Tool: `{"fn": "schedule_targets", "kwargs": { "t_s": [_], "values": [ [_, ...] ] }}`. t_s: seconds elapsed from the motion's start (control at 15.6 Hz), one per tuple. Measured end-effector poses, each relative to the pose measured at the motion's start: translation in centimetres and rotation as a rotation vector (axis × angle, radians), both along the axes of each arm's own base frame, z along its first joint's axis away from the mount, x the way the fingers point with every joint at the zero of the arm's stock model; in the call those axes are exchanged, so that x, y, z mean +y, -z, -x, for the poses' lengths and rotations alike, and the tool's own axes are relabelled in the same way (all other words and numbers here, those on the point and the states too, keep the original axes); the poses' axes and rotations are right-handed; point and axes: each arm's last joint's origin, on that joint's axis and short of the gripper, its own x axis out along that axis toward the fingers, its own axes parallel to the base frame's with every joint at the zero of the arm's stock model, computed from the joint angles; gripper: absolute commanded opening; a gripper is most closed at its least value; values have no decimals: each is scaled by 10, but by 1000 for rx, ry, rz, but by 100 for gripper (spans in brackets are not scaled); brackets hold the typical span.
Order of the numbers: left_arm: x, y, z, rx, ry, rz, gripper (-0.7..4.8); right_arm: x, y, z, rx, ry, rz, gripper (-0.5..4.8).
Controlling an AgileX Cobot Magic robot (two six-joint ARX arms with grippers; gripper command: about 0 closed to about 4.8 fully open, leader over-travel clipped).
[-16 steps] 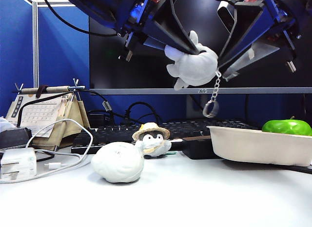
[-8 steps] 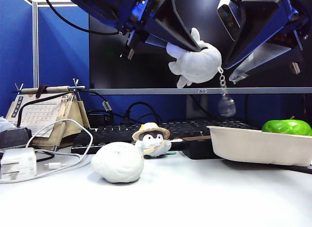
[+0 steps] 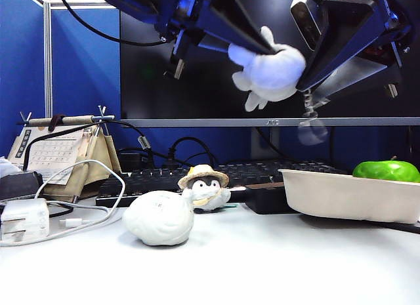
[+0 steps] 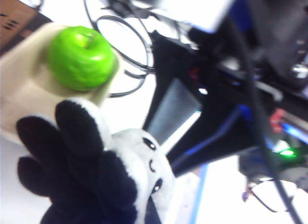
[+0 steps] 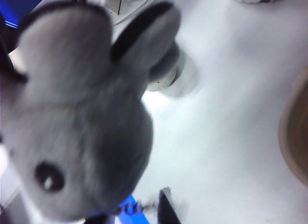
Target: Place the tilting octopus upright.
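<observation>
We start with the octopus, which hangs high in the air, well above the tabletop and in front of the dark monitor. Its tentacles point up and sideways and its keyring chain dangles below it, so it is not upright, and it rests on nothing.

The left claw comes in from the left of the octopus and is clenched on one of its tentacles; in the left wrist view the plush fills the space right at the fingers. The right claw sits just beside the octopus on its other side, pressed close to the head. Its jaws stand part-way apart, and we cannot tell whether they pinch the plush or merely lie against it; the right wrist view shows only the head very near the lens.

Far below the octopus lie the white brain-shaped lump and the straw-hatted penguin, and off to the right of them a tray with a green apple.

We judge the task about half done: the octopus is lifted and is being turned between the two claws. It has yet to be brought head up, lowered to bare tabletop, set on its tentacles and let go.
</observation>
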Motion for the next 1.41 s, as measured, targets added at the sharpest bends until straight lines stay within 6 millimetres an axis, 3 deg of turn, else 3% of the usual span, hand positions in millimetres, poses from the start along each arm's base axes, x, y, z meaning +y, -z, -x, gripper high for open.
{"fn": "schedule_targets", "kwargs": {
  "t_s": [1.09,1.35,1.41],
  "values": [
    [-1,-2,5,160,100,77,-5,0,0,-1,-80,-39,40,117],
    [0,0,0,89,-48,7,-6,-1,2,2,-43,-40,51,119],
    [2,2,-3,34,-135,-50,-6,-1,2,1,-47,-36,59,152]
  ]
}}
